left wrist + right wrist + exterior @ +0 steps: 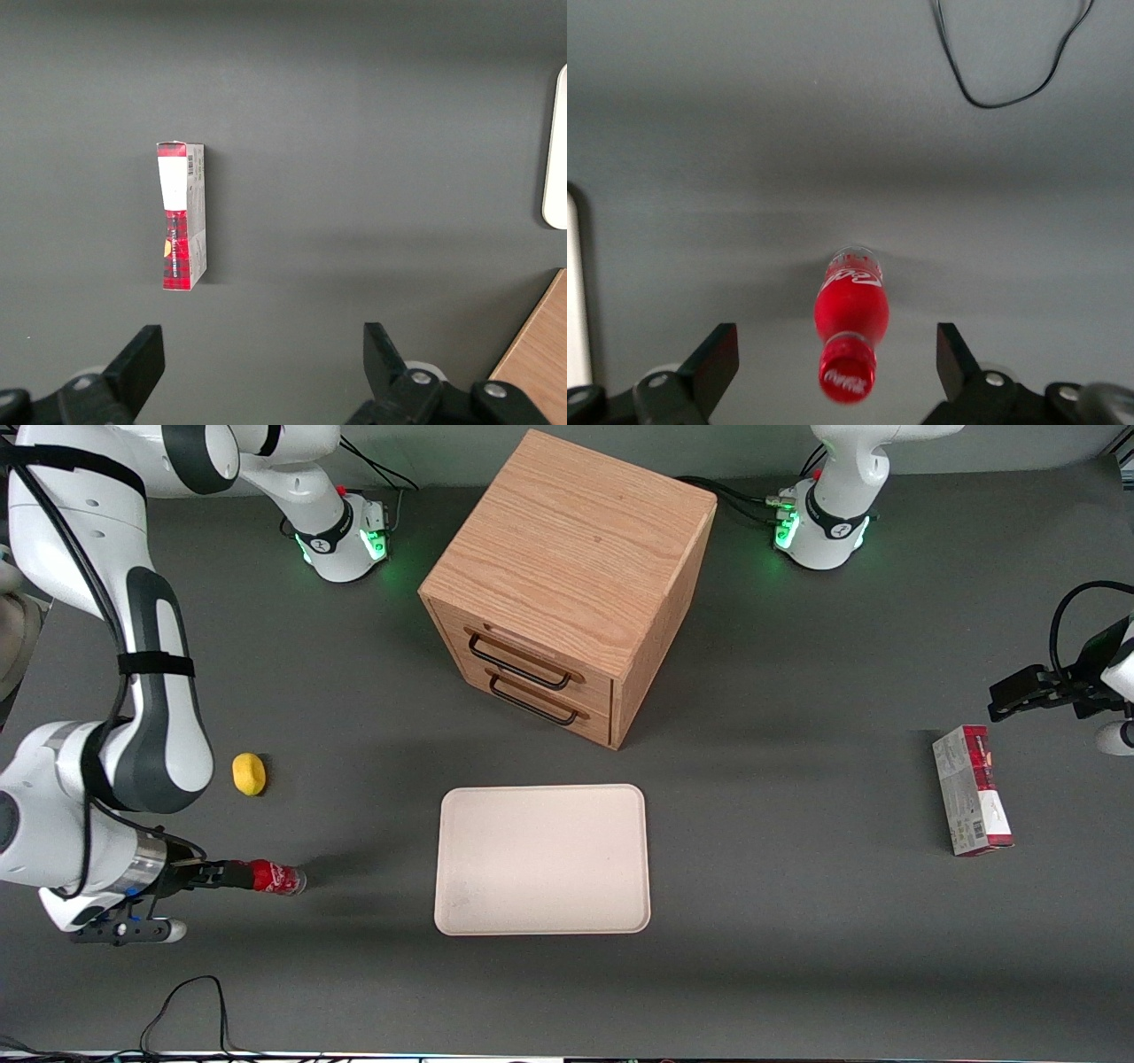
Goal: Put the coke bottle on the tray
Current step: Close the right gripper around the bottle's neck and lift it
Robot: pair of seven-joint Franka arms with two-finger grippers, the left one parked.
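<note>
The coke bottle [276, 878] is small and red with white lettering and stands upright on the grey table, toward the working arm's end, beside the tray [542, 859]. Its red cap points at my right gripper [232, 875]. In the right wrist view the bottle [852, 310] stands between my open gripper's [834, 341] fingers, and the fingers [716, 350] stand wide apart on either side of the cap without touching it. The cream-white tray is empty; its rim also shows in the right wrist view [571, 292].
A yellow lemon [249, 773] lies farther from the front camera than the bottle. A wooden two-drawer cabinet [567, 576] stands farther back than the tray. A red-and-grey carton box [972, 802] lies toward the parked arm's end. A black cable [1010, 71] lies near the table's front edge.
</note>
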